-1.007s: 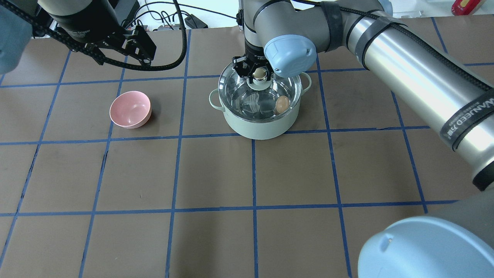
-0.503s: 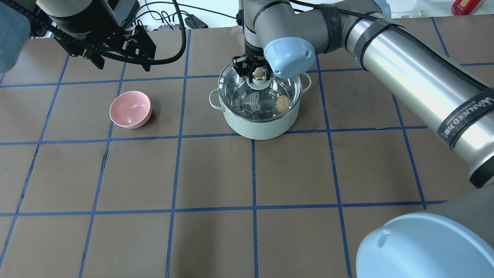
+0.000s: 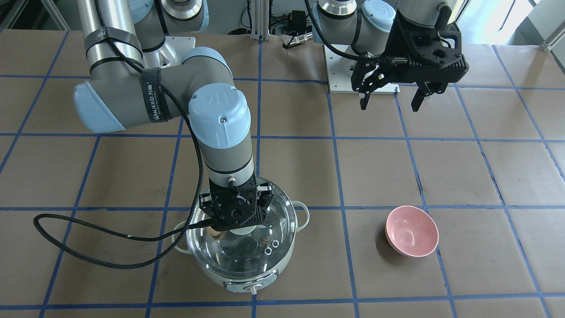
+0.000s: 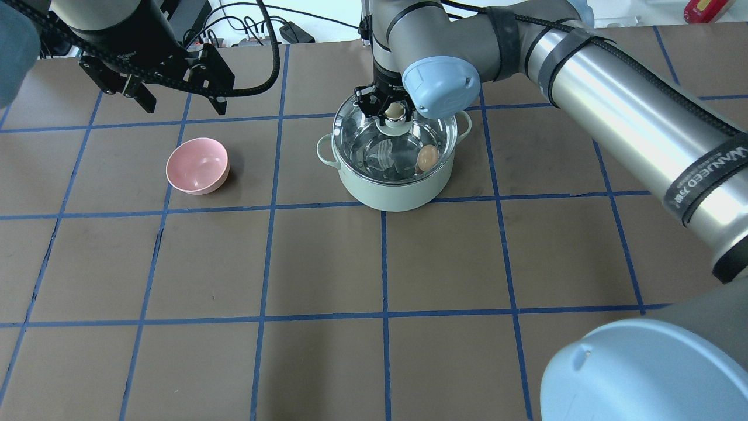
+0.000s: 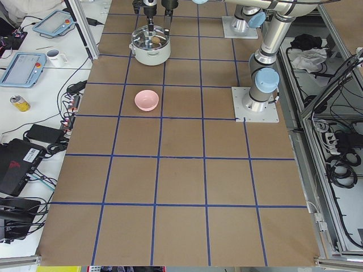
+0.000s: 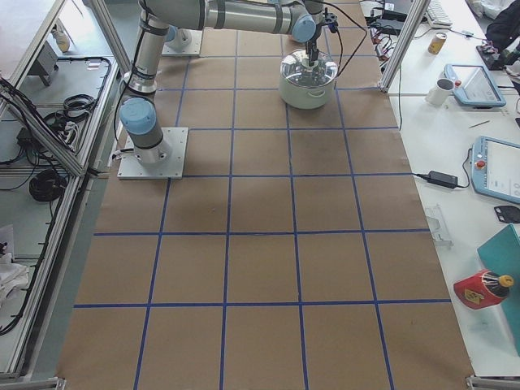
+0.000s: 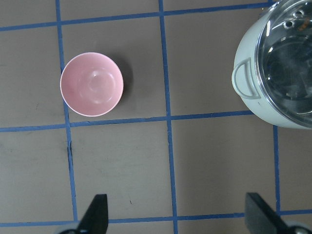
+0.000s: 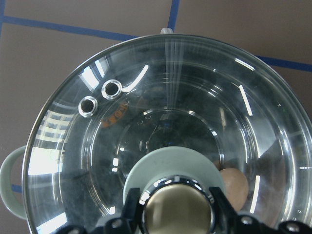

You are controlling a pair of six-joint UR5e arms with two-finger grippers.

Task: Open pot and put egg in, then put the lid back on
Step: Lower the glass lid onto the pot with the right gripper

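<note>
Right gripper (image 4: 390,111) is straight down over the lid (image 8: 161,97), jaws closed against the beige knob (image 8: 175,212). Right wrist view has both fingers touching the chrome collar, so I read it as gripping the lid. The lid sits on the pot (image 4: 391,196), upper centre of the overhead view, and the egg (image 4: 428,156) is inside against the wall on the pot's lower right. Left gripper (image 4: 182,102) hangs in the upper left, jaws wide apart and empty, well clear of the pink bowl (image 7: 91,84). Risks: lifting before the jaws fully part would drag the lid up or leave it cocked on the rim. A lid set off-centre could slip when let go, and it's glass. The wrist view shows finger contact and the vent rings. The overhead and front-facing views line lid rim against pot rim. The front-facing view mostly hides the egg behind the gripper. Side views are too small to judge seating.
</note>
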